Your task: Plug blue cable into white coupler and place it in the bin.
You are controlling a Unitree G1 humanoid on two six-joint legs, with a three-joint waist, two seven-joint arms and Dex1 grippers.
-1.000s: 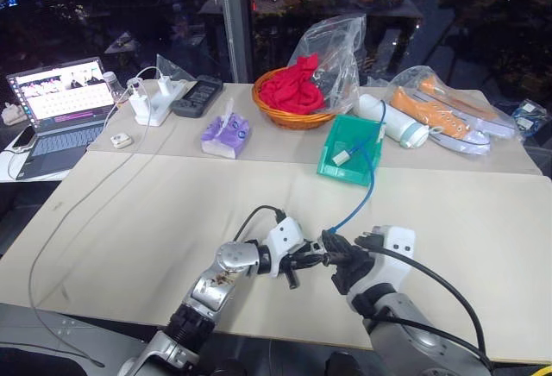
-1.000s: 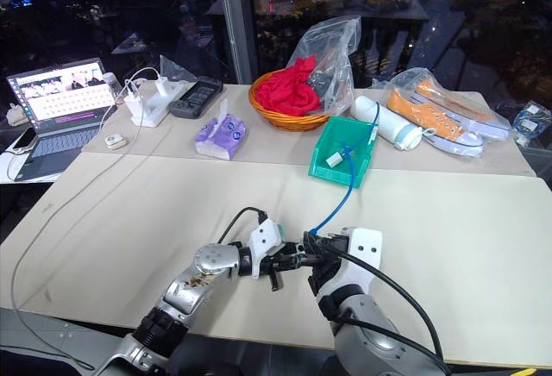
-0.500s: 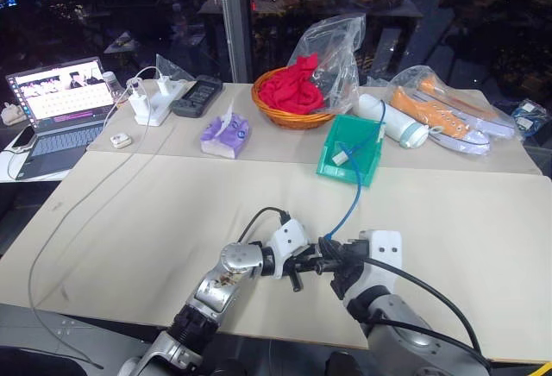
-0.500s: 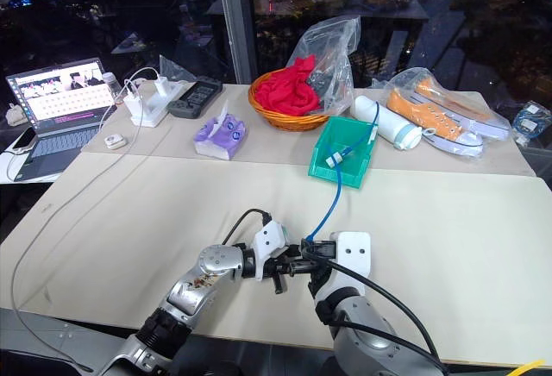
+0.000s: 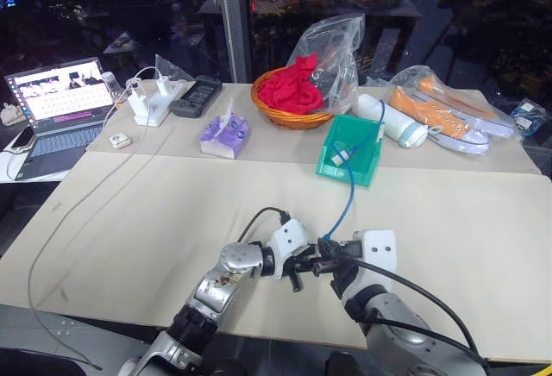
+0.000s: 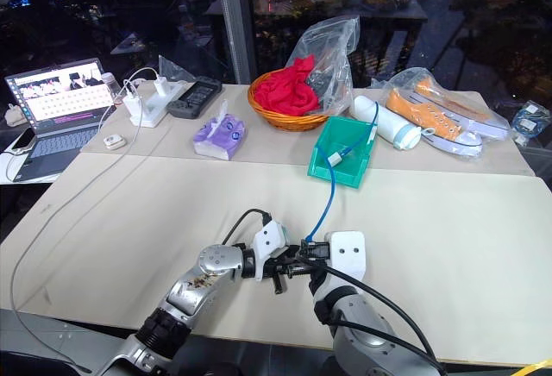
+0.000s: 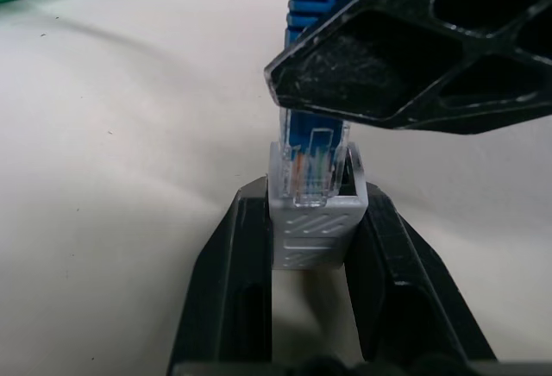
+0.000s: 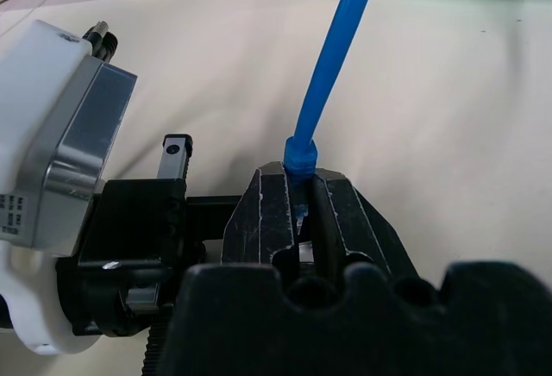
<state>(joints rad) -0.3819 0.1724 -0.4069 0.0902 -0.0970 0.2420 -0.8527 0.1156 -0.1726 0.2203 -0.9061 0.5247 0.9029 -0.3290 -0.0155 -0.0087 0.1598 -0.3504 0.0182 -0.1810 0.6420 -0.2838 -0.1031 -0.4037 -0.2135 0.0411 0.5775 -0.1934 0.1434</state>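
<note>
two hands [image 5: 312, 264] mid-table [image 5: 155, 212], bare surface all around

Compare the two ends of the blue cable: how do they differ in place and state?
The near end of the blue cable is clamped in the right gripper and entering the white coupler, which the left gripper holds. The far end sticks up loose in the air. Both carry pale plugs.

No lettering can be made out anywhere. The laptop [image 5: 53, 104] at the left edge of the frame has a lit screen with rows of small marks, too tiny to read, and nothing else carries a legible label.
</note>
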